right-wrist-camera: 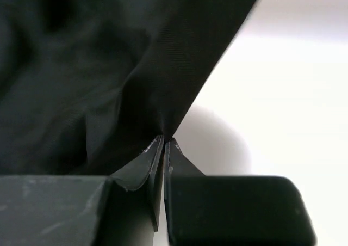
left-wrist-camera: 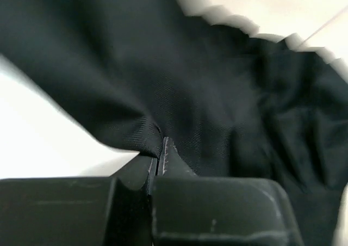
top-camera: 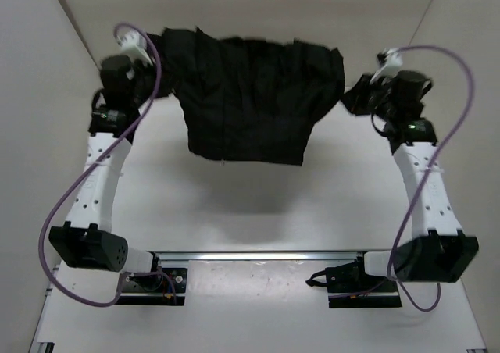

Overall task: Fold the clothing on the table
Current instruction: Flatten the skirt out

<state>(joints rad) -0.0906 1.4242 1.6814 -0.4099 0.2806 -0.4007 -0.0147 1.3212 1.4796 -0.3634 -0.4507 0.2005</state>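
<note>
1. The black garment (top-camera: pixel 248 95) hangs spread wide between the two arms, over the far half of the white bench (top-camera: pixel 328 212). It is held up at its upper left and upper right ends.
2. The left gripper (left-wrist-camera: pixel 161 142) is closed tight on a fold at the garment's left end. Its fingertips meet with the thin fabric pinched between them.
3. The right gripper (right-wrist-camera: pixel 164 141) is clamped the same way on the garment's right end, and the cloth rises taut from its tips.
4. The garment's upper edge runs roughly level from left to right. The lower hem hangs loose and wrinkled and, as far as the top view shows, is raised off the bench.
5. A soft shadow (top-camera: pixel 258 206) lies on the bench just nearer than the hem.
6. A silver rail (top-camera: pixel 258 254) crosses the near part of the bench between the two arm bases.
7. A purple cable (top-camera: pixel 66 212) loops beside the left arm, and another loops beside the right arm.
</note>
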